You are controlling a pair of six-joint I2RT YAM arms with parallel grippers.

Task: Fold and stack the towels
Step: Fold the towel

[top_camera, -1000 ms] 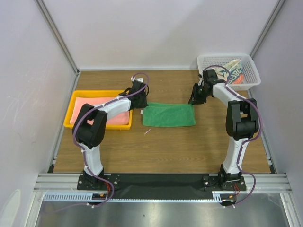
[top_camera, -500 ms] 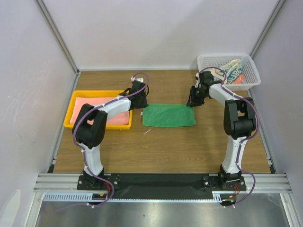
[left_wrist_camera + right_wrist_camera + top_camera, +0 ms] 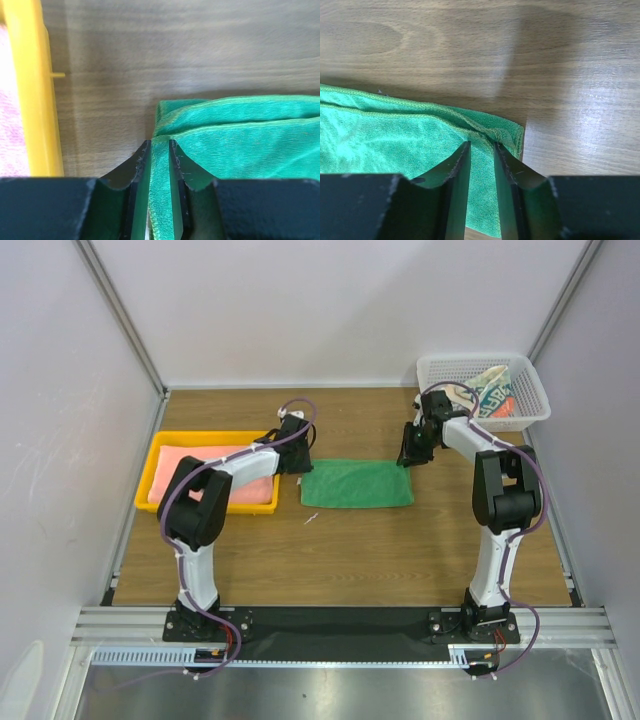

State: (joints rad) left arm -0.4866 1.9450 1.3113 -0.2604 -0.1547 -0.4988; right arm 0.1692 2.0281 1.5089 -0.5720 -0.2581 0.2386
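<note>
The green towel (image 3: pixel 357 485) lies folded into a flat strip at mid-table. My left gripper (image 3: pixel 297 461) is at its far left corner, jaws slightly open over the green cloth (image 3: pixel 160 142). My right gripper (image 3: pixel 408 453) is at its far right corner, jaws partly open at the cloth edge (image 3: pixel 482 145). The salmon-pink towel (image 3: pixel 215 477) lies flat in the yellow tray (image 3: pixel 148 480). The white-and-teal patterned towel (image 3: pixel 490 395) sits crumpled in the white mesh basket (image 3: pixel 440 366).
The tray wall (image 3: pixel 37 90) stands just left of my left gripper, with a strip of bare wood between. The basket is at the far right corner, behind my right arm. A small white scrap (image 3: pixel 311 517) lies in front of the towel.
My left gripper has shifted a little nearer and down onto the towel's far left corner. My right gripper has moved slightly down onto the far right corner. The towel has stayed flat.
</note>
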